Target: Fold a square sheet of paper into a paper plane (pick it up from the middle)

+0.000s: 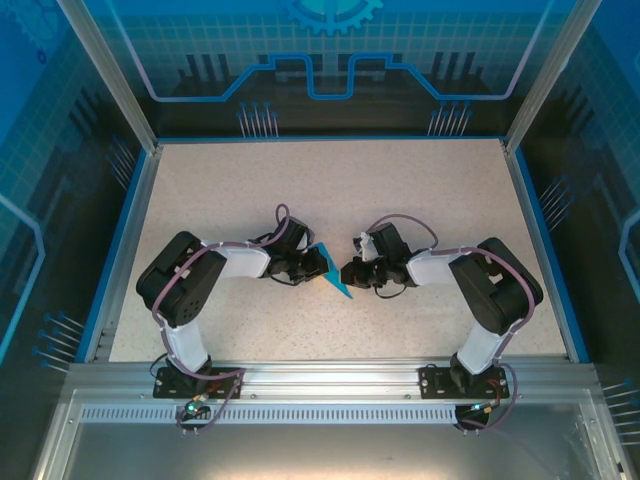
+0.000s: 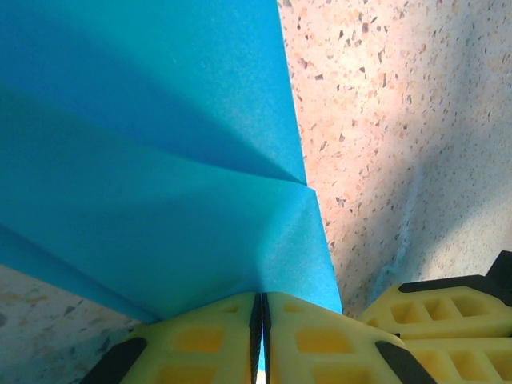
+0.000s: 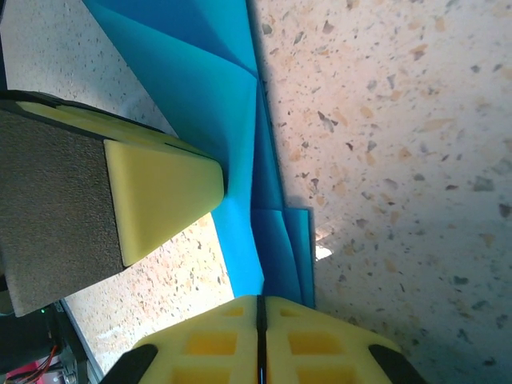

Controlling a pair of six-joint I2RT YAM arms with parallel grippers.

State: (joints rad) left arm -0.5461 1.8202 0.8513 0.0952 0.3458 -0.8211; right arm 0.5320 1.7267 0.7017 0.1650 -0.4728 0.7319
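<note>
Over the middle of the tabletop [image 1: 330, 190], the left tool [image 2: 262, 302] gripped the paper plane [image 2: 160, 200] steady, while the right tool [image 3: 261, 308] pinched its edge, probably sharpening a crease.

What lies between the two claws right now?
The folded teal paper, seen in the top view; left claw and right claw both pinch it.

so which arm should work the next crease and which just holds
Right, probably. The left gripper is shut on the paper at its broad folded body, a good anchor; the right gripper is shut on its narrow layered end, placed to draw the crease.
</note>
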